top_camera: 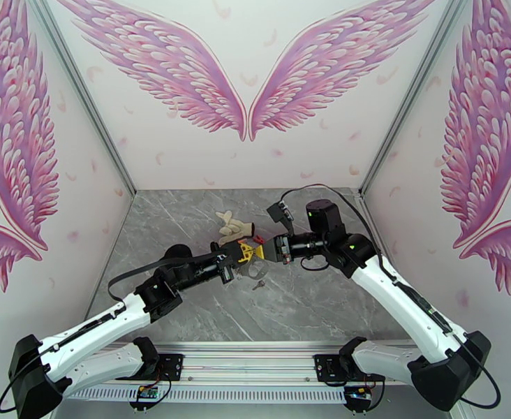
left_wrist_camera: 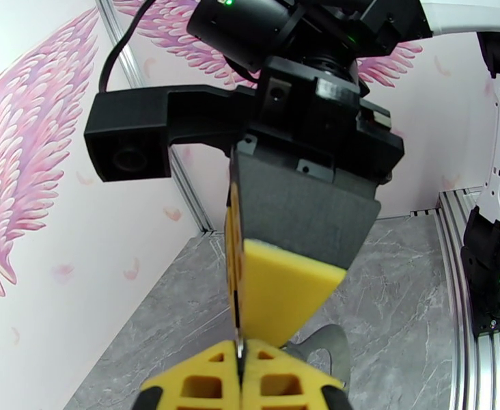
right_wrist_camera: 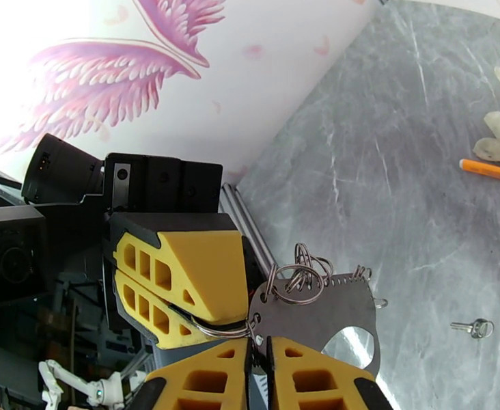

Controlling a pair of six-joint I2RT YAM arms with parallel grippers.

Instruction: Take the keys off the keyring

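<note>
Right gripper (right_wrist_camera: 262, 344) seemingly pinches keyring (right_wrist_camera: 322, 310) edge.

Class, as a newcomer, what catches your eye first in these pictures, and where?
Huge pink wings spread across the walls. Above the middle of the grey table, yellow-tipped end effectors meet: the left end effector pinches a small ring, the right end effector the keyring. One key lies loose on the table nearby.

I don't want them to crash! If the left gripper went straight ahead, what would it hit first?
Probably the right gripper, whose yellow finger sits just ahead of the left gripper, almost tip to tip.
</note>
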